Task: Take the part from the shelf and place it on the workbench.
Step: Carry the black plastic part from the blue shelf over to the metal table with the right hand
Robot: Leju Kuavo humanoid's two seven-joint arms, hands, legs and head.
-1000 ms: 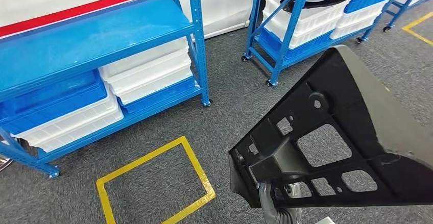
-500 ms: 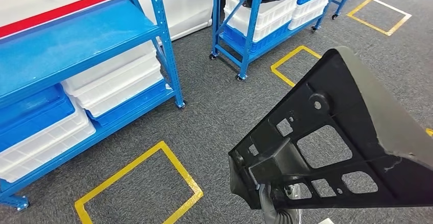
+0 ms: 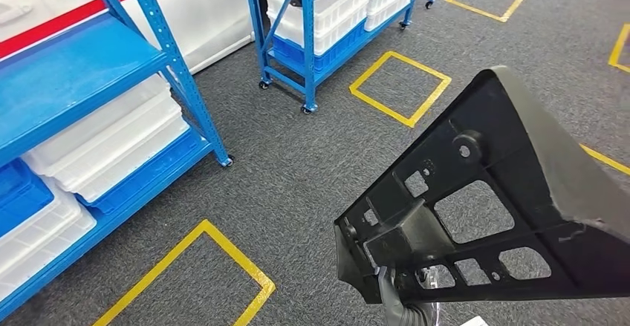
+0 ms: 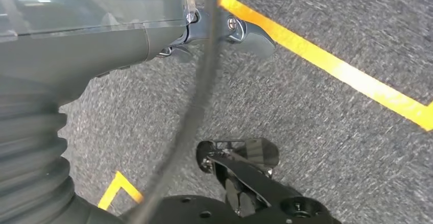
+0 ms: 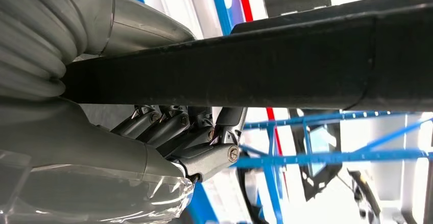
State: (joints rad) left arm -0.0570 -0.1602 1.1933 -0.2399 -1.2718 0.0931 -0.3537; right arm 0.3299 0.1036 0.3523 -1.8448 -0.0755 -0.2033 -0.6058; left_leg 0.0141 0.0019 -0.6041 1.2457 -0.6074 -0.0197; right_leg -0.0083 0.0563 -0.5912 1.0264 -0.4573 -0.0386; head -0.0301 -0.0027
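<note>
The part (image 3: 505, 192) is a large black plastic panel with cut-outs and a grey outer face, filling the lower right of the head view above the carpet. In the right wrist view my right hand (image 5: 189, 132) grips it, with dark fingers curled under the part's black edge (image 5: 286, 66). At the head view's bottom edge, a bit of my right hand (image 3: 405, 307) shows below the part. My left hand (image 4: 219, 30) hangs over the grey carpet with nothing in it, its fingers largely hidden by the grey cover.
A blue shelf rack (image 3: 89, 66) with white and blue bins (image 3: 111, 148) stands at the left. A second blue rack on casters (image 3: 319, 21) holds white bins farther back. Yellow tape squares (image 3: 401, 85) (image 3: 200, 274) mark the grey carpet. A white car with a red stripe (image 3: 215, 14) is behind.
The whole scene has slid left across the picture: the camera has turned right. The racks moved leftward and more yellow squares came into view. The part stays in the same place in my grip.
</note>
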